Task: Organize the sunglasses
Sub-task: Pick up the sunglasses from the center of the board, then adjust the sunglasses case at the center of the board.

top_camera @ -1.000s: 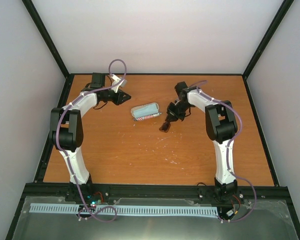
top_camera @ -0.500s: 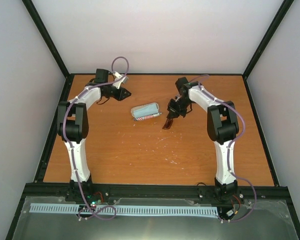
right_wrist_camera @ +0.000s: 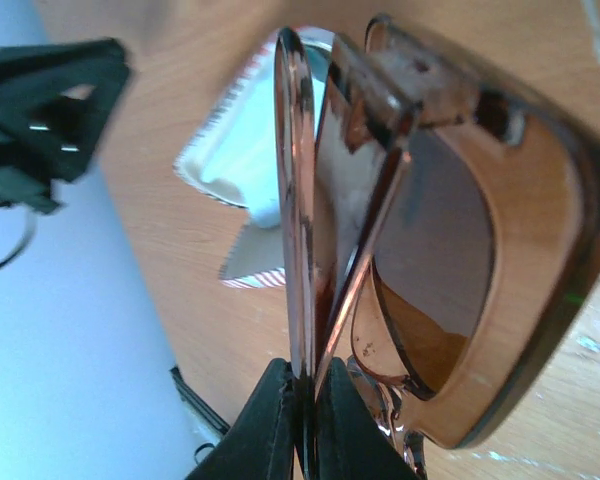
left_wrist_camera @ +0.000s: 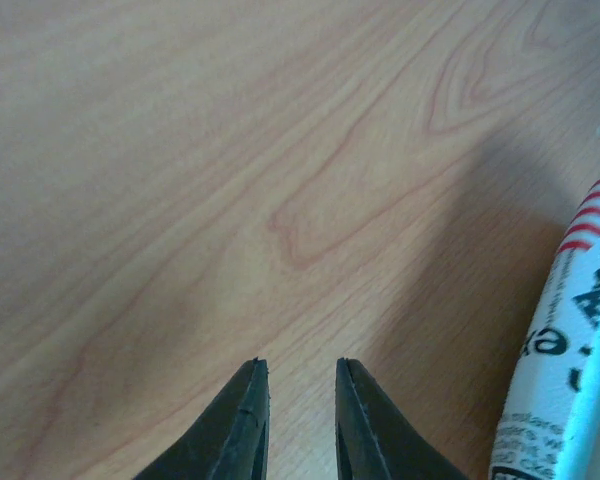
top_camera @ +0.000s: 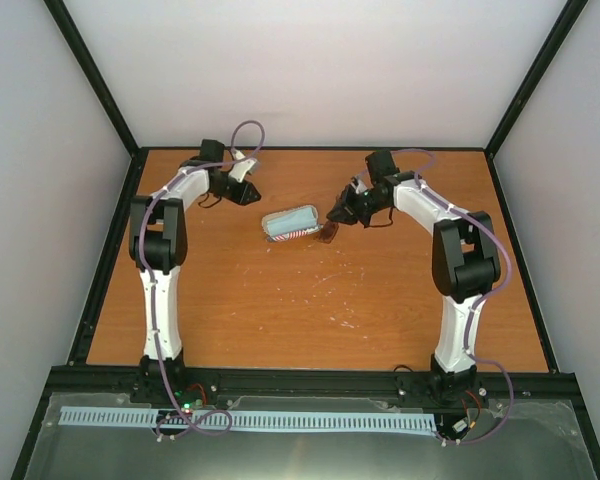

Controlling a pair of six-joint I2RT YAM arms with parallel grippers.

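At the near edge of the counter (top_camera: 310, 330) the 2 arm bases stand well apart. The right arm (top_camera: 458, 270) rises from its base, reaches toward the far side and bends to the left. Its jaws end a little right of the middle of the counter, clamped on the sunglasses (top_camera: 329, 232).

In the right wrist view the 2 dark fingertips (right_wrist_camera: 270, 420) pinch a thin brown edge of the folded pair. The brownish lenses stand on edge, with a temple arm folded across them. The pair is low over the wood, but I cannot tell whether it touches the counter.

Just to the left of the sunglasses lies the oblong case (top_camera: 280, 237). It is open, with red stripes along its rim and a light blue cloth (top_camera: 294, 217) inside. The sunglasses are beside the case's right end, not in it.

Farther back and to the left, the left arm (top_camera: 160, 240) stretches from its base to the far side of the counter. Its jaws are low over bare wood, near the case's far left end. The left wrist view shows 2 dark fingers (left_wrist_camera: 242, 425) a narrow gap apart, holding nothing — the striped, printed edge of the case is at the right border of that view.
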